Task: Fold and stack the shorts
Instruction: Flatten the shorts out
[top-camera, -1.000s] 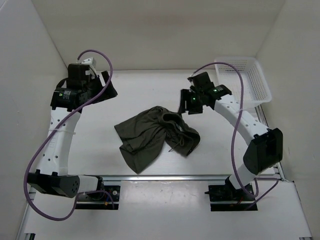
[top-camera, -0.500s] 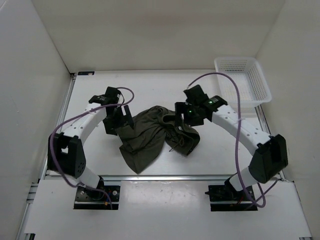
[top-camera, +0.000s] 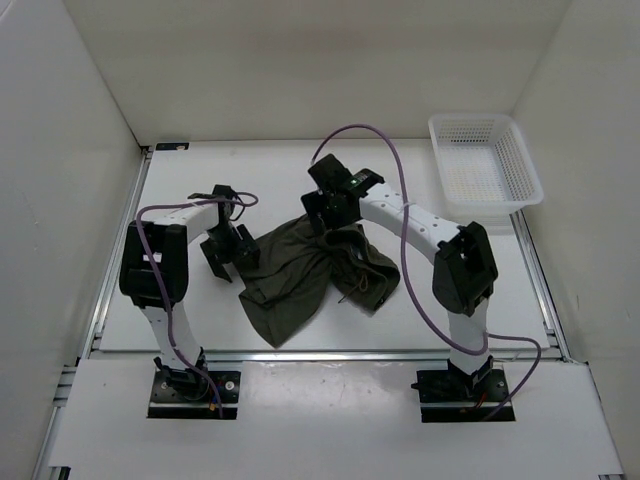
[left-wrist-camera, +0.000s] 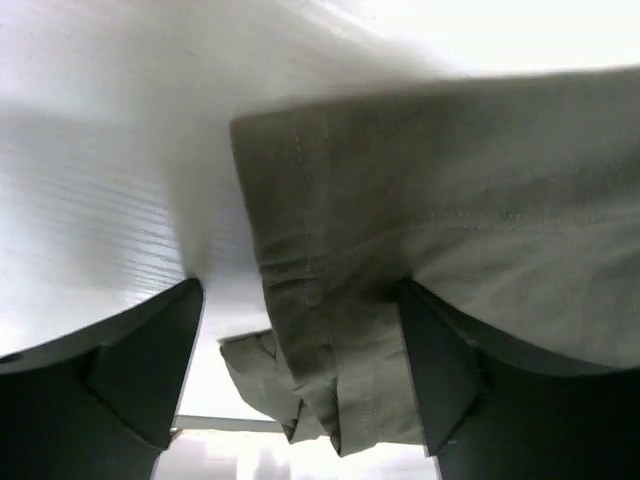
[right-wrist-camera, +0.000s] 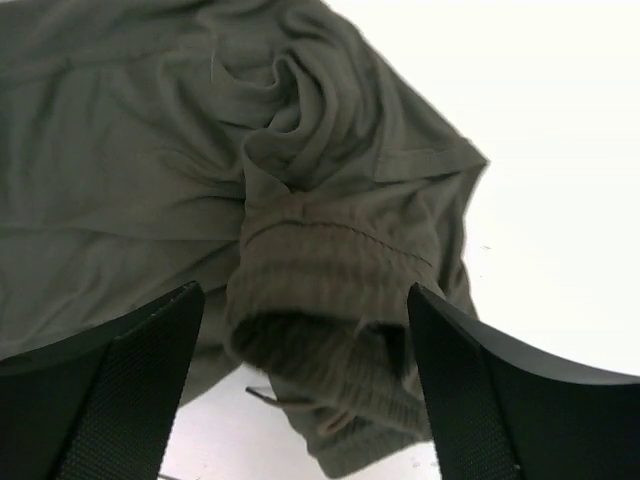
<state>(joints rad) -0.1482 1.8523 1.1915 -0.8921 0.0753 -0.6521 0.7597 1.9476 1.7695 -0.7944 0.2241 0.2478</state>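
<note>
The dark olive-green shorts (top-camera: 300, 272) lie crumpled in the middle of the table. My left gripper (top-camera: 228, 256) is at their left edge. In the left wrist view it is open (left-wrist-camera: 300, 400), and a stitched hem corner of the shorts (left-wrist-camera: 330, 330) lies between its spread fingers (left-wrist-camera: 140, 370). My right gripper (top-camera: 325, 213) is at the far top edge of the shorts. In the right wrist view it is open (right-wrist-camera: 310, 400), low over the bunched ribbed waistband (right-wrist-camera: 330, 290). A drawstring end (right-wrist-camera: 285, 398) pokes out below the waistband.
A white mesh basket (top-camera: 487, 160) stands at the back right corner. White walls enclose the table on three sides. The metal rail (top-camera: 330, 352) runs along the near edge in front of the arm bases.
My left arm has come down to the shorts' left edge. My right gripper has moved left, from the shorts' right side to their top edge.
</note>
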